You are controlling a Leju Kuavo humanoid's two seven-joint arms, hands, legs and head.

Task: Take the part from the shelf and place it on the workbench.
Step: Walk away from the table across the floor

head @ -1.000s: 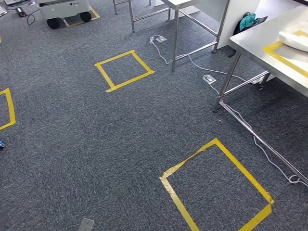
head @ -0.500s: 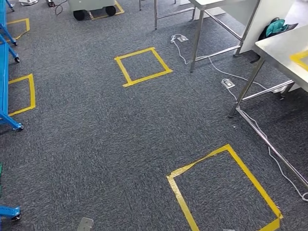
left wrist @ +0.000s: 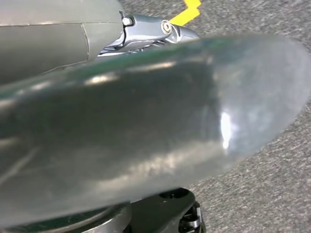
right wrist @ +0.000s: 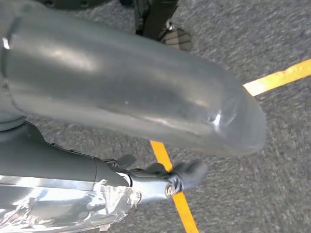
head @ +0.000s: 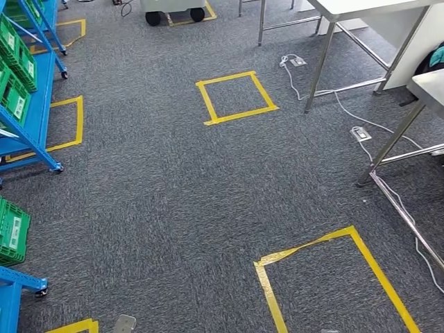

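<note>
A blue wheeled shelf (head: pixel 32 132) stands at the left edge in the head view, carrying green bins (head: pixel 14 94); another green bin (head: pixel 10 232) sits lower down. What lies inside the bins is hidden. A corner of the steel workbench (head: pixel 430 84) shows at the right edge. My left hand (left wrist: pixel 146 126) hangs over the grey carpet, its thick thumb blurred, holding nothing. My right hand (right wrist: pixel 139 111) also hangs over the carpet above a strip of yellow tape, with its dark fingers (right wrist: pixel 185 174) stretched out and nothing in them.
Yellow tape squares mark the carpet in the middle (head: pixel 236 97), at the lower right (head: pixel 335 284) and beside the shelf (head: pixel 65 125). White cables and sockets (head: pixel 361 133) trail under a second steel table (head: pixel 366 8). A wheeled machine (head: pixel 173 10) stands at the back.
The whole picture has slid to the right: my view has turned left. The blue shelf with green bins has come in at the left, and the workbench has nearly left the right edge.
</note>
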